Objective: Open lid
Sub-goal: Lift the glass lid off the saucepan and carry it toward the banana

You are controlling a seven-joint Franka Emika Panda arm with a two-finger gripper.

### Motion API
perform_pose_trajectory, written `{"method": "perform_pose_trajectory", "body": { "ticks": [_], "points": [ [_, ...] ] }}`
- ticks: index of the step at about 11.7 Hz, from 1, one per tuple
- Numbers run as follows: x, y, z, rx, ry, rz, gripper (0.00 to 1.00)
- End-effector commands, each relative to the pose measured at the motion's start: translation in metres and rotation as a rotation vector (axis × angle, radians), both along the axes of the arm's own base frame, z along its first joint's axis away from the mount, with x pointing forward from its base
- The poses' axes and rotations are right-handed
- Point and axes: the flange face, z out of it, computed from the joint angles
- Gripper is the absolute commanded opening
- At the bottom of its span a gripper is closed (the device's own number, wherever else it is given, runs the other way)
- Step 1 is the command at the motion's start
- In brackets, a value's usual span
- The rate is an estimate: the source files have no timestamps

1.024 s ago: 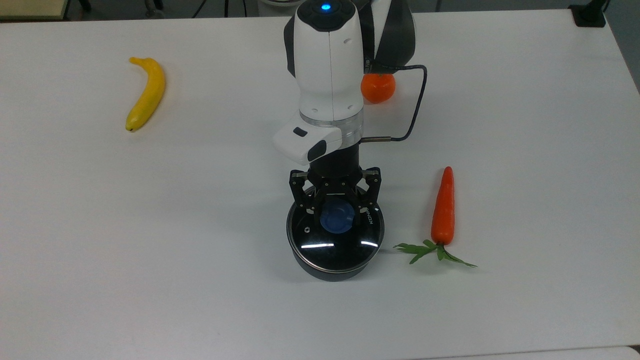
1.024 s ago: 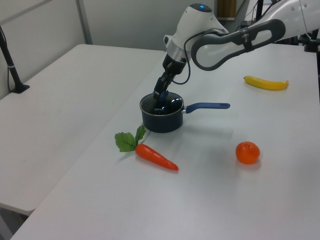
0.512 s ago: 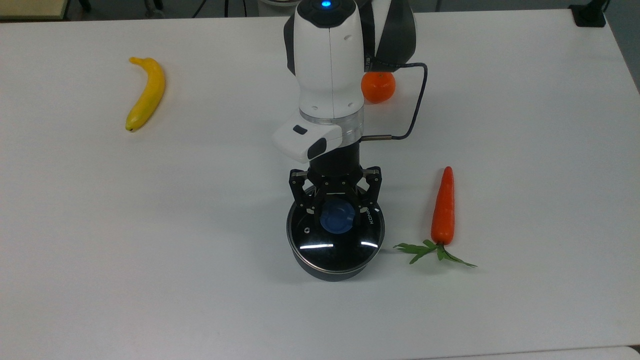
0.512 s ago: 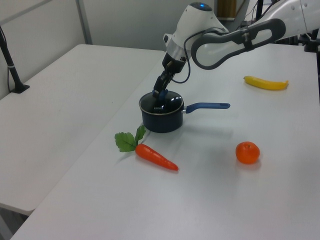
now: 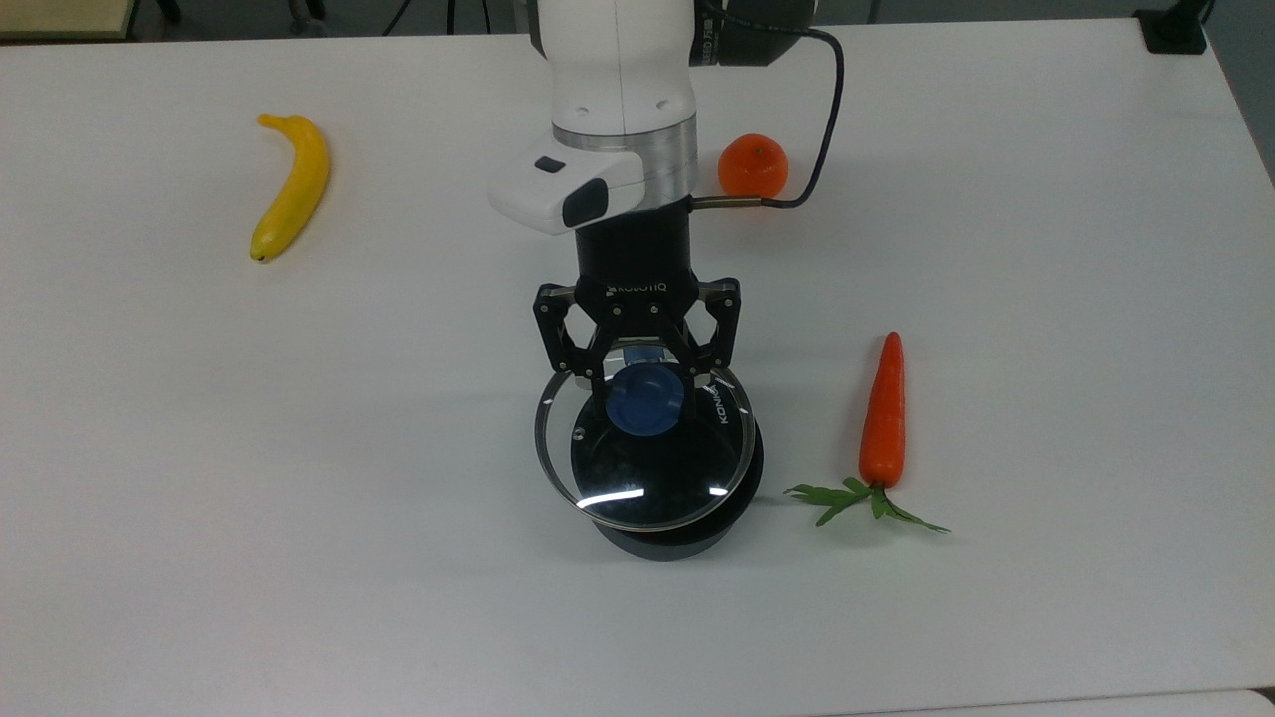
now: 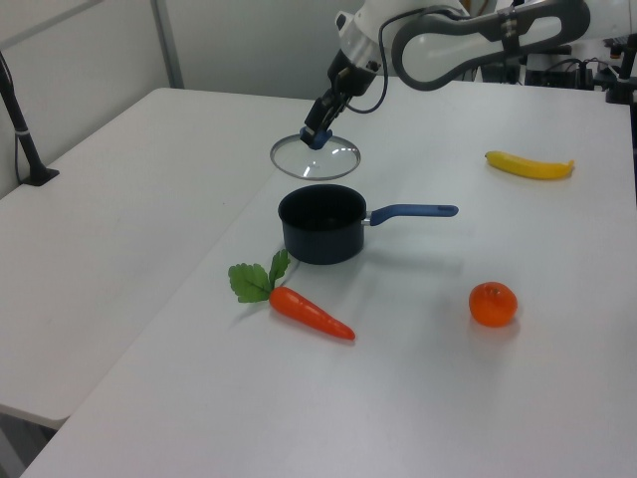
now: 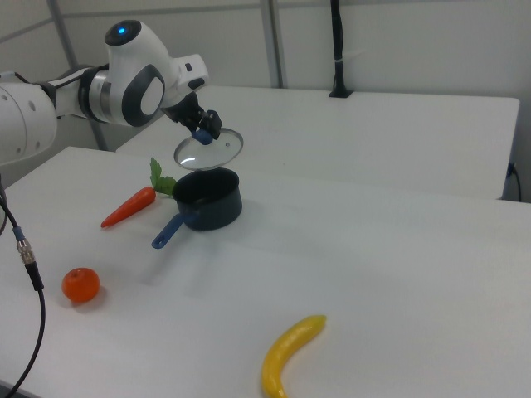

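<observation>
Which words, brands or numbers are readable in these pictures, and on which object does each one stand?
"KONKA": on the glass of the lid, near the rim at the top view's right.
"ROBOTIQ": on the black body of the gripper, faint, only just readable.
White lettering on the dark arm link at the top edge of the top view: too blurred to read.

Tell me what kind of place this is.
Probably a robotics lab, not a kitchen: a robot arm holds a lid over a saucepan on a plain white table beside scattered fruit and a carrot.
</observation>
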Motion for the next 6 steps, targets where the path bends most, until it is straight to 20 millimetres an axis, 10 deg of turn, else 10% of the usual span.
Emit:
{"method": "perform_pose_trajectory", "body": {
  "ticks": [1,6],
  "points": [
    [-0.016,-0.024,0.014,0.002,0.011,-0.033,0.39],
    [-0.046,-0.157,0.037,0.009,0.023,-0.171,0.39]
  ]
}}
